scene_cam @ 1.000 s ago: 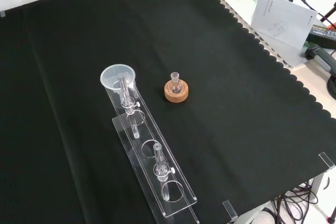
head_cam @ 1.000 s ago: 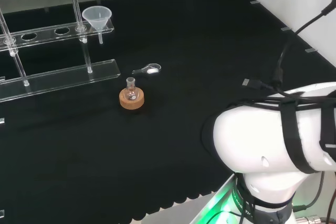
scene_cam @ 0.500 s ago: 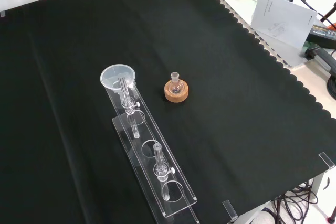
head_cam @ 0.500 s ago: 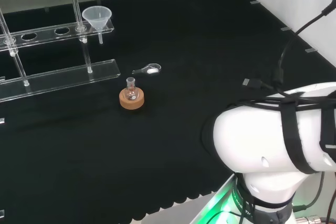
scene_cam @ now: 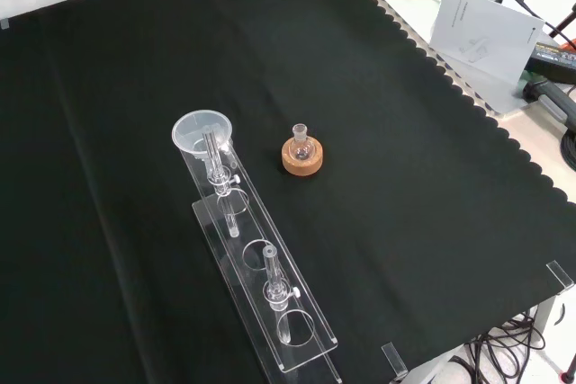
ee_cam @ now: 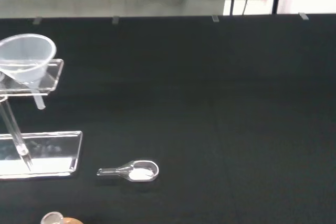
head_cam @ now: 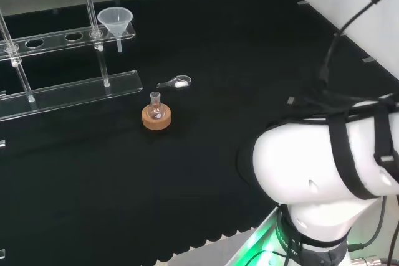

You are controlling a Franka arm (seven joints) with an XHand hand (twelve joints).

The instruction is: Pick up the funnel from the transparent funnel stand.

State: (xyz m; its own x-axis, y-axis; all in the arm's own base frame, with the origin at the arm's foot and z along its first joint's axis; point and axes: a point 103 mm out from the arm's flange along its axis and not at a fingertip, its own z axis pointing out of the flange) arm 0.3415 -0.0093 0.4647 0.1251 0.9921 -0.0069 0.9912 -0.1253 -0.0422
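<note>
Funnel (head_cam: 116, 20) first: it sits in the end hole of the transparent funnel stand (head_cam: 68, 95), bowl resting on the upper shelf and stem hanging through towards the base plate. From the head view it is at about eleven o'clock on the cloth; in the front view (scene_cam: 202, 133) it caps the far end of the stand (scene_cam: 288, 330), at roughly nine o'clock from the small flask. I read that seat as the reason a straight upward lift is called for: the stem is threaded through the hole, so any sideways pull would catch on the shelf.

Just beside the stand, a small round-bottomed flask (scene_cam: 301, 143) stands upright in a cork ring (scene_cam: 301, 159), which keeps its round bottom from rolling. At about one o'clock from it in the head view lies a clear scoop (head_cam: 176, 82) with a little white powder, flat on the cloth, apart from both flask and stand.

Of my hand I cannot tell whether the fingers are spread or curled. The wrist camera looks across the cloth at the funnel (ee_cam: 25, 57) from well away, so I judge the approach has barely begun and nothing is held. My worry for the reach is the upright clear rods (head_cam: 91, 14) beside the funnel, easy to clip.
</note>
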